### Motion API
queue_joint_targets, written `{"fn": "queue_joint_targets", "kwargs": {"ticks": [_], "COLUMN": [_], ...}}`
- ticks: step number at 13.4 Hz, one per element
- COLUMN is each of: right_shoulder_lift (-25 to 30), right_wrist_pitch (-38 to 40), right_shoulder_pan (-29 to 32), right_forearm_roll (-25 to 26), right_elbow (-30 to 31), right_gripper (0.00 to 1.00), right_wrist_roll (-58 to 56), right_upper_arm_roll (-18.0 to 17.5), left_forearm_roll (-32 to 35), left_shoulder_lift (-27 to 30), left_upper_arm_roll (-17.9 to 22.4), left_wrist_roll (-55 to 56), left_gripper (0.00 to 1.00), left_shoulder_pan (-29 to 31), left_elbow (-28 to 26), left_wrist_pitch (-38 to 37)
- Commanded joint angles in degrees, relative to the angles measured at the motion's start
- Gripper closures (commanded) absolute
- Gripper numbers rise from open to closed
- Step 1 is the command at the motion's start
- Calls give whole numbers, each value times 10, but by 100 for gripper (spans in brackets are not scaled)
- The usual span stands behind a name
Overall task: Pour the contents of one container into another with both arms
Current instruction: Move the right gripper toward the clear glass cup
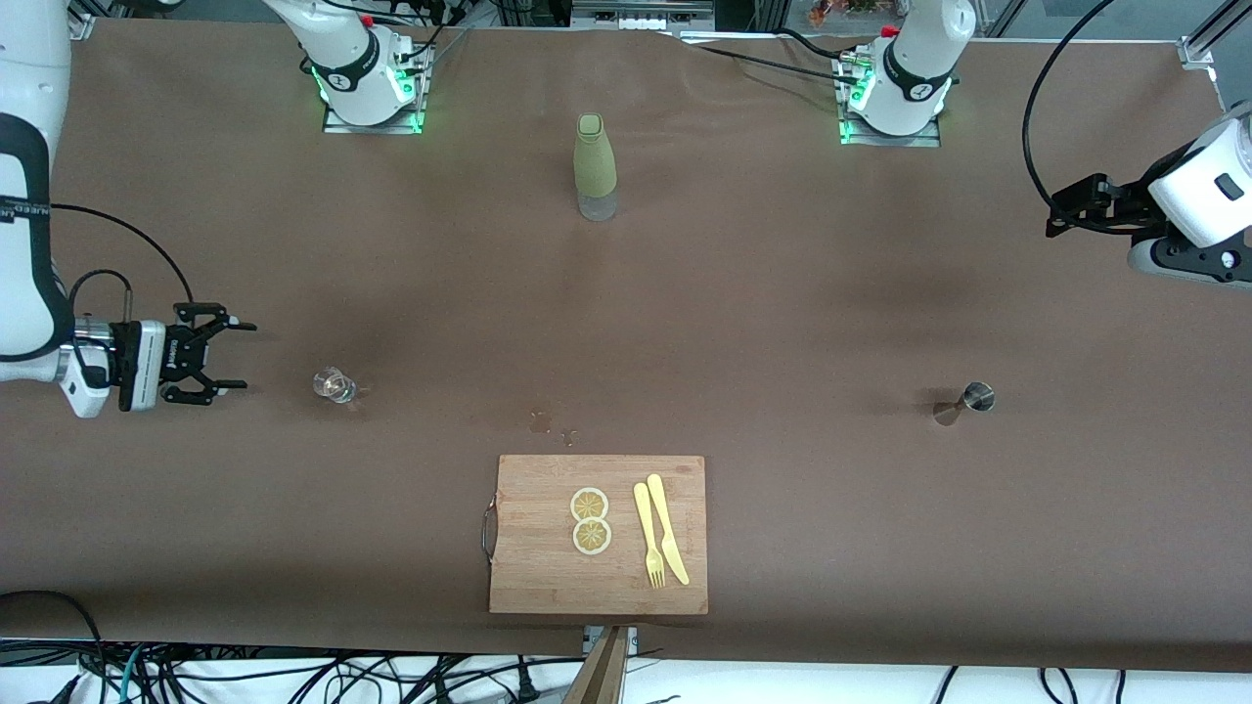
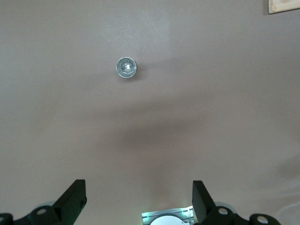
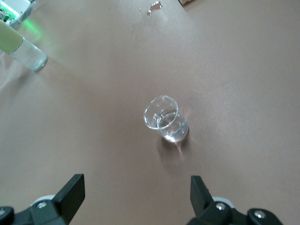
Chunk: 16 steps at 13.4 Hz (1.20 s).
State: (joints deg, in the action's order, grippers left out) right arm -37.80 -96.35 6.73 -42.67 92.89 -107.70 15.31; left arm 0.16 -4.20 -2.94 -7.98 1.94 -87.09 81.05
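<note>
two white arms work over a brown bench [image 1: 782, 293], seen from the high front camera. at the left edge of the frame, a little below mid-height, the right gripper [image 1: 230, 357] points toward the centre of the picture with its jaws spread wide and nothing between them; in the right wrist view its two black fingertips [image 3: 70, 190] stand well apart at the bottom of the frame. just beside it in the front view, at lower left of centre, stands a small clear glass [image 1: 335, 384], upright on the bench and apart from the jaws; the right wrist view shows the glass [image 3: 165, 118] in mid-frame.

at top centre of the front frame a green bottle [image 1: 594, 166] with a clear base stands upright between the two arm bases. below centre, a few wet spots [image 1: 543, 420] mark the cloth. at bottom centre lies a wooden cutting board [image 1: 528, 577] carrying two lemon slices [image 1: 590, 520], a yellow fork [image 1: 648, 536] and a yellow knife [image 1: 667, 528] side by side.

at right of centre, level with the glass, a small metal jigger [image 1: 963, 401] stands on the bench; the left wrist view has the jigger [image 2: 126, 67] in its upper left part. at the upper right edge of the front frame hangs the left gripper [image 1: 1061, 210], over bare cloth, jaws open and empty, its fingertips [image 2: 75, 194] wide apart in its wrist view.
</note>
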Motion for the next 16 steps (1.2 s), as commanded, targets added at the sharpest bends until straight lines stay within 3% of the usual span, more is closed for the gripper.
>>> {"fn": "queue_joint_targets", "kwargs": {"ticks": [1, 8, 12, 16], "right_shoulder_lift": [-30, -83, -90, -106], "right_wrist_pitch": [3, 10, 11, 28], "right_shoulder_pan": [4, 4, 4, 4], "right_forearm_roll": [-54, -171, -184, -235], "right_elbow": [-8, -9, -9, -9], "right_gripper": [0, 0, 0, 0], "right_wrist_roll": [-61, -169, -198, -243], "right_upper_arm_roll": [9, 9, 8, 9], "left_forearm_roll": [-1, -1, -1, 0], "left_shoulder_lift": [2, 2, 2, 2], "left_upper_arm_roll": [-2, -2, -2, -2], "left_wrist_roll": [-1, -2, -2, -2], "left_gripper": [0, 0, 0, 0], "left_shoulder_pan": [2, 1, 0, 0], "left_elbow": [3, 3, 3, 3], "left_wrist_pitch": [3, 3, 3, 3]}}
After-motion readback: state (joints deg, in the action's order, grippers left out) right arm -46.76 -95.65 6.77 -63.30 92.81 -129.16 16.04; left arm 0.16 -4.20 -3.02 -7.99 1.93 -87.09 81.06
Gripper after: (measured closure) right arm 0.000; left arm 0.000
